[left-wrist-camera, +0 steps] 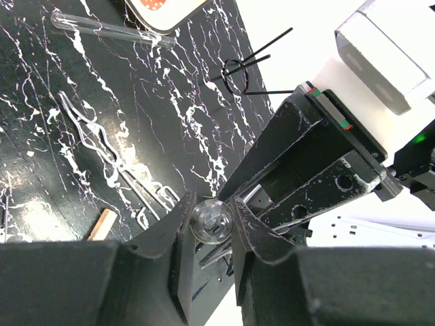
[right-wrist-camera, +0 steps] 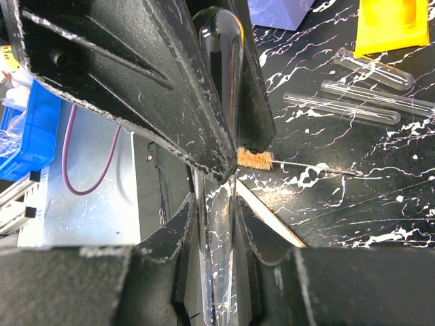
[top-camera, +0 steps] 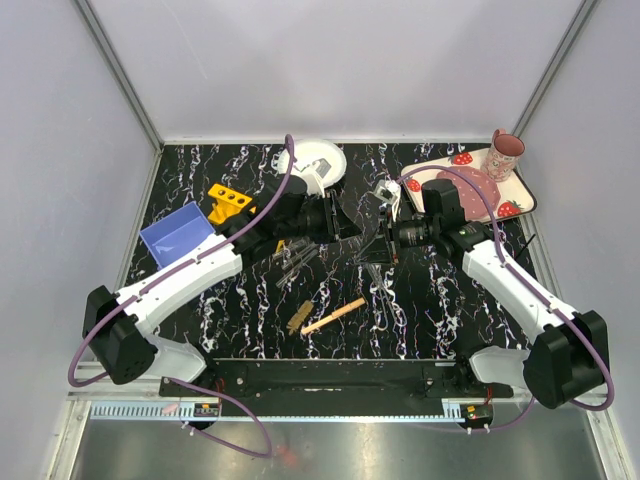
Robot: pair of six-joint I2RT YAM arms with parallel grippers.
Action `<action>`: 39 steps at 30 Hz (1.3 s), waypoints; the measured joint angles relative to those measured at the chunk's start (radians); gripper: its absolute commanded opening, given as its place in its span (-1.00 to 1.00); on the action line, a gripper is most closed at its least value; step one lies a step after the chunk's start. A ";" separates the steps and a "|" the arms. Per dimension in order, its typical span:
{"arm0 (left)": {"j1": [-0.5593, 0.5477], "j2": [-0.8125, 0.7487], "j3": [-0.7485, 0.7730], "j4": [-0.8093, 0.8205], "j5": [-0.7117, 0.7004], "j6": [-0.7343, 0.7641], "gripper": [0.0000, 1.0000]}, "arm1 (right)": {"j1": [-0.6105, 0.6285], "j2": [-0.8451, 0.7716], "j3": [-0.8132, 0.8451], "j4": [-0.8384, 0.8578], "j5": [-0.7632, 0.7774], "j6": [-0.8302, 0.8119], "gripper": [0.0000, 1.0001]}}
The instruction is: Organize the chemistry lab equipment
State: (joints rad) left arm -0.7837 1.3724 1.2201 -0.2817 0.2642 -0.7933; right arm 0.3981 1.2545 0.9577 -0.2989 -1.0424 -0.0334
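- Top view: the left gripper (top-camera: pixel 350 225) and the right gripper (top-camera: pixel 384 243) meet tip to tip at the centre of the frame. What lies between them is too small to tell here.
- Upper left: one yellow rack (top-camera: pixel 228 203), with one blue bin (top-camera: pixel 180 236) just beside it. Top centre: one white plate (top-camera: pixel 318 162). Upper right: one strawberry tray (top-camera: pixel 468 182) with one pink cup (top-camera: pixel 506 151) at its far corner.
- Below centre: one brown brush (top-camera: pixel 299 316) and one wooden stick (top-camera: pixel 334 316), just beside each other.
- Left wrist view: at lower centre the left gripper's two fingers press on the rounded end of one clear tube (left-wrist-camera: pixel 212 221). The right gripper faces it from the right.
- One spare tube (left-wrist-camera: pixel 112 28) lies flat at upper left, near the tray corner. One tangle of bent metal wires (left-wrist-camera: pixel 95 139) lies at left. Three thin dark rods (left-wrist-camera: pixel 265 44) cross at upper centre.
- Right wrist view: the right gripper (right-wrist-camera: pixel 216 210) pinches the clear tube (right-wrist-camera: pixel 221 81) at lower centre. The tube runs up the frame into the left gripper's fingers.
- Three loose tubes (right-wrist-camera: pixel 377 97) lie at upper right, near the rack (right-wrist-camera: pixel 394 24). The brush (right-wrist-camera: pixel 255 159) is at centre, with the stick (right-wrist-camera: pixel 272 219) below it.
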 measured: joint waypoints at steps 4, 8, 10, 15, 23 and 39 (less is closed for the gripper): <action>0.000 0.000 0.000 0.008 0.006 -0.008 -0.65 | 0.002 -0.001 -0.001 0.000 0.000 -0.010 -0.46; 0.000 -0.001 -0.003 0.011 0.005 -0.007 -0.67 | 0.002 -0.001 -0.001 -0.003 0.000 -0.014 -0.08; 0.000 -0.005 -0.012 0.010 0.000 0.000 -0.67 | 0.002 -0.002 -0.001 -0.018 0.000 -0.022 0.38; 0.026 -0.050 -0.063 -0.032 -0.019 0.023 -0.67 | -0.003 -0.006 0.035 -0.129 0.002 -0.129 0.80; 0.203 -0.182 -0.101 -0.162 -0.092 0.117 -0.66 | -0.127 -0.102 0.094 -0.273 0.007 -0.303 0.94; 0.618 -0.058 0.186 -0.413 -0.343 0.445 -0.65 | -0.323 -0.147 -0.037 -0.295 0.001 -0.404 0.99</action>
State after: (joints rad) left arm -0.1654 1.3148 1.4063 -0.6949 -0.0788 -0.3481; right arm 0.0750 1.1076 0.9203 -0.5941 -1.0416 -0.4374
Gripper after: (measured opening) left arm 0.252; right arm 0.994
